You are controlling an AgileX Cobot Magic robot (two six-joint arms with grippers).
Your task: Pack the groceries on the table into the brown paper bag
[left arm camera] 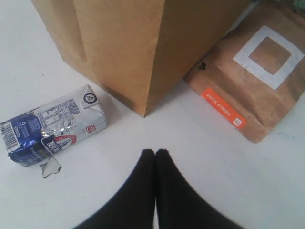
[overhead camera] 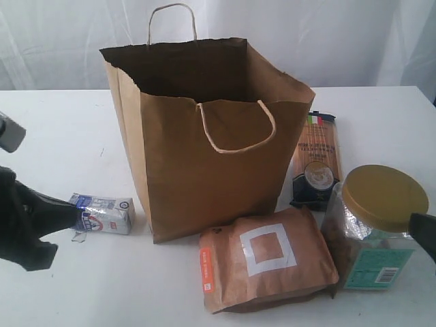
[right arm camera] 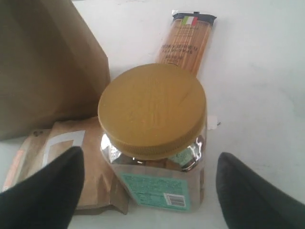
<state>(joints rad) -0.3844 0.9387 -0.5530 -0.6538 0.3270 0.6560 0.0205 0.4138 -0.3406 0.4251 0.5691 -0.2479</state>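
Nearest, the pouch (overhead camera: 266, 266) lies flat on the worktop (overhead camera: 68, 136), just in front of the bag's foot. It looks soft and floppy, so a pinch on a sealed edge should suit it. Beside it the jar (overhead camera: 381, 204) stands upright with its gold lid on. The right end effector (right arm camera: 148, 155) hangs over it, fingers spread wide, one on each side and clear of the walls. The jar is probably heavy, rigid and slippery, so gripping across the body just under the lid seems safest. The left end effector (left arm camera: 155, 152), fingers pressed together and empty, points near the carton (overhead camera: 102, 213), which lies on its side, light and crushable. Behind stands the open bag (overhead camera: 204, 150). The pasta packet (overhead camera: 315, 160) lies beyond the jar, likely brittle.
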